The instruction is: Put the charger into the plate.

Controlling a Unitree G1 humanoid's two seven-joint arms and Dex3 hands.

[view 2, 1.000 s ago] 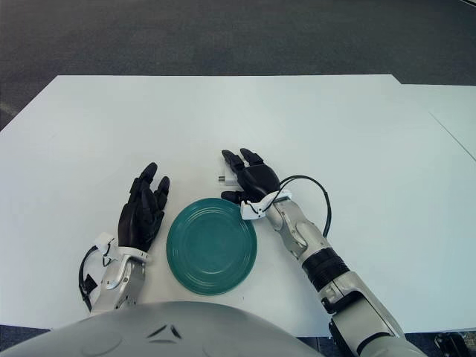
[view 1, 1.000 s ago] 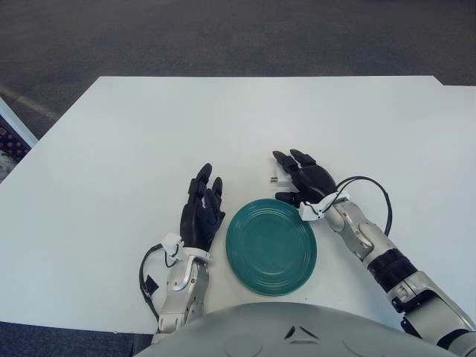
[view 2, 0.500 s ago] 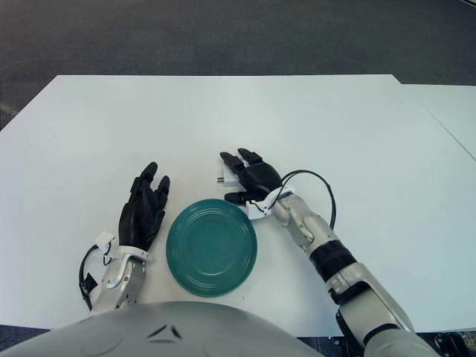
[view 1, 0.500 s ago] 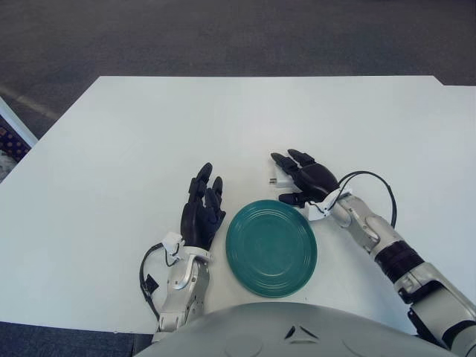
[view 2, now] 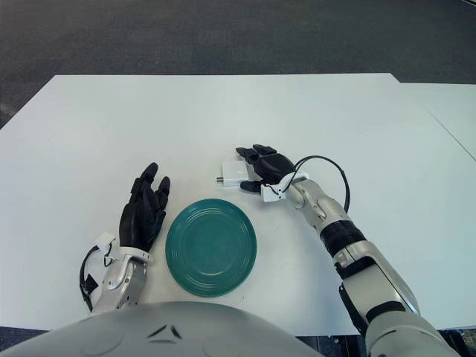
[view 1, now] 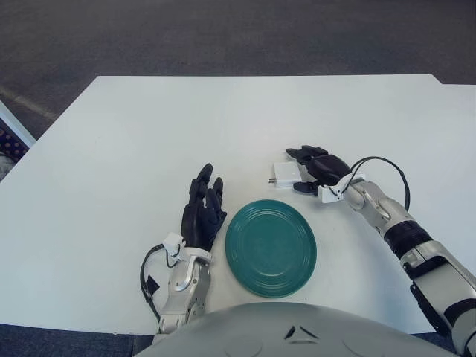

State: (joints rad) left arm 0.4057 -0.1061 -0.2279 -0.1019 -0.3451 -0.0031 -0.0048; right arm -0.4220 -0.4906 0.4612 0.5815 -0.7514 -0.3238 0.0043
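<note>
A small white charger point(view 1: 285, 175) lies flat on the white table, just beyond the far right rim of a round green plate point(view 1: 271, 248). My right hand point(view 1: 316, 168) rests right beside the charger on its right, fingers together, fingertips touching or nearly touching its edge, holding nothing. My left hand point(view 1: 203, 209) lies open and flat on the table to the left of the plate. The plate holds nothing.
The white table point(view 1: 149, 141) stretches wide to the left and far side. Its far edge borders dark carpet. A black cable loops from my right wrist point(view 1: 387, 175).
My right hand has moved off the charger to the right, uncovering it. The charger now shows fully on the table. The left hand and plate have not moved.
</note>
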